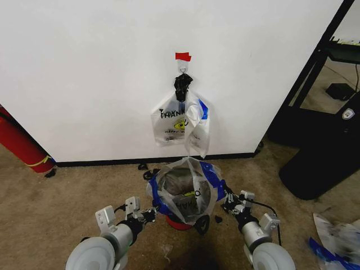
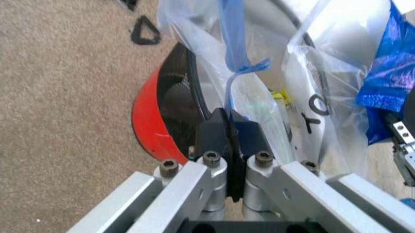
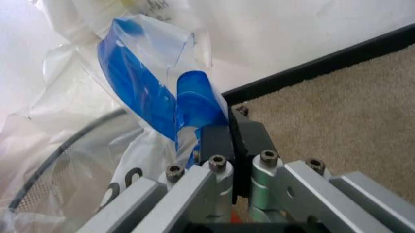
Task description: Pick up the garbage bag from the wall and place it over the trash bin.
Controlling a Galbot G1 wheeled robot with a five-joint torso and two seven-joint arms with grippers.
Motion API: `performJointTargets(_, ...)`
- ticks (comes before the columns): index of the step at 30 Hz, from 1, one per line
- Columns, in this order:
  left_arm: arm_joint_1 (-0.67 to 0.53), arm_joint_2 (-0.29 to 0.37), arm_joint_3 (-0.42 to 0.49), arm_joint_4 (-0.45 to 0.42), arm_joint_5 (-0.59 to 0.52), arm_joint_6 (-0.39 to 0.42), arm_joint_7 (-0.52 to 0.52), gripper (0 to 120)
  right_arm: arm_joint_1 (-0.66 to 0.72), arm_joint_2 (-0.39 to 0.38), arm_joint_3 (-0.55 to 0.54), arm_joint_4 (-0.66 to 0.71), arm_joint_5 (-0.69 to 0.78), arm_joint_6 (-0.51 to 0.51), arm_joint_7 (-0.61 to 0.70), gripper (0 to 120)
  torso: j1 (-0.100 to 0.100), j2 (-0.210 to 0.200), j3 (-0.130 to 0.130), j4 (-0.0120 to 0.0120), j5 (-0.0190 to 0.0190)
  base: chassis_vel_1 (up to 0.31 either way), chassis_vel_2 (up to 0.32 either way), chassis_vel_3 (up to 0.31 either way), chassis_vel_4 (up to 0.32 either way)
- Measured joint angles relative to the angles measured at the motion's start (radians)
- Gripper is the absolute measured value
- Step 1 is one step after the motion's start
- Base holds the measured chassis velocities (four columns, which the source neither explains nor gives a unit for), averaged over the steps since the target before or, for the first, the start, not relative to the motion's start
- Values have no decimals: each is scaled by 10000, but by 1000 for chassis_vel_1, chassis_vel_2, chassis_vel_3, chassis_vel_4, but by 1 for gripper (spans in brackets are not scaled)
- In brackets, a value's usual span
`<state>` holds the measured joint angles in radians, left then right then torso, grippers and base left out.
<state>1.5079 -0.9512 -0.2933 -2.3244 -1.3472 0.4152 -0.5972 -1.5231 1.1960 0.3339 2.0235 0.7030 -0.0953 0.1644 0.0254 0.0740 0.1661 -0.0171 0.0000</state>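
The garbage bag (image 1: 188, 188) is held over the trash bin (image 1: 179, 222), below the wall (image 1: 84, 73). Left gripper (image 1: 151, 213) and right gripper (image 1: 227, 201) jaws are clamped on its blue rim; the bag still has to be fitted over the bin's rim.

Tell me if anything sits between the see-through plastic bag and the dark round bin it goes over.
Nothing visible does. The see-through plastic garbage bag is held over the dark round bin, pinched at either side by the left gripper and right gripper.
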Motion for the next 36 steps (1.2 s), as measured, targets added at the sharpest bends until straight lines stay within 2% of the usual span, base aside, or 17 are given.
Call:
performJointTargets(5,199,113,-232,-287,-8,-19,-149,0,-114,20,31,184,67,-131,183,0,0,0,0,0,0,0,0,0,0)
performJointTargets(11,602,199,-394,-751,-44,487,-984,0,-335,15,64,622,167,-1108,1070,0,0,0,0,0,0,0,0,0,0)
performJointTargets(24,806,376,-276,-574,-125,1080,-1328,0,-355,-133,310,652,89,-1935,1753,0,0,0,0,0,0,0,0,0,0)
performJointTargets(31,840,396,8,-529,-141,1281,-1371,0,-227,-35,58,483,-2,-2089,1723,0,0,0,0,0,1,0,0,0,0)
performJointTargets(36,933,518,-106,-675,-224,1416,-1434,0,-275,-6,-57,503,-94,-2148,1626,0,0,0,0,0,1,0,0,0,0)
